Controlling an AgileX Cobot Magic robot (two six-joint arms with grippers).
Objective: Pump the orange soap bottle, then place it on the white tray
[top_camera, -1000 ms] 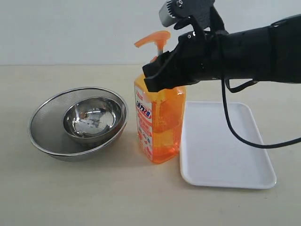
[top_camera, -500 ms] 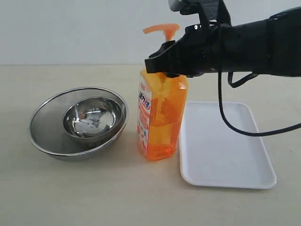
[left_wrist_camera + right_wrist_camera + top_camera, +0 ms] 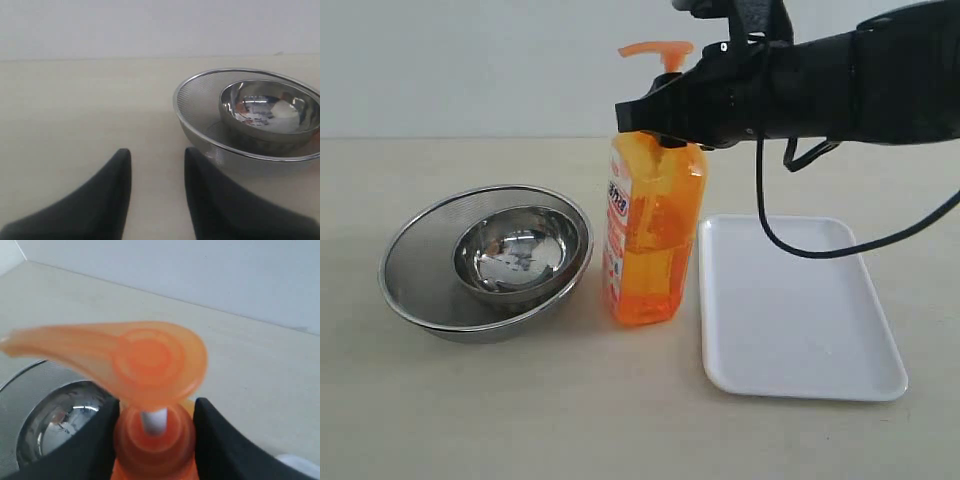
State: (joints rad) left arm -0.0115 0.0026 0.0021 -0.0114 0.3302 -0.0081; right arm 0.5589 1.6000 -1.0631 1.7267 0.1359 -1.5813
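Neck grip: the right gripper (image 3: pixel 156 415) is clamped on the orange soap bottle (image 3: pixel 655 230).
Its black fingers (image 3: pixel 100 430) press either side of the orange collar under the pump head. The bottle stands upright between the steel bowl (image 3: pixel 520 250), nested in a mesh strainer (image 3: pixel 420 270), and the white tray (image 3: pixel 800 300), just beside the tray's rim, not on it. The left gripper (image 3: pixel 157 160) has its jaws apart, holding nothing, near the strainer.

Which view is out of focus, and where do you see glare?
Right wrist view: the orange soap bottle looms close, its pump head soft-edged and out of focus. Exterior view: sharp and evenly lit, with bright reflections inside the steel bowl. Left wrist view: similar glare in that bowl, background in focus.
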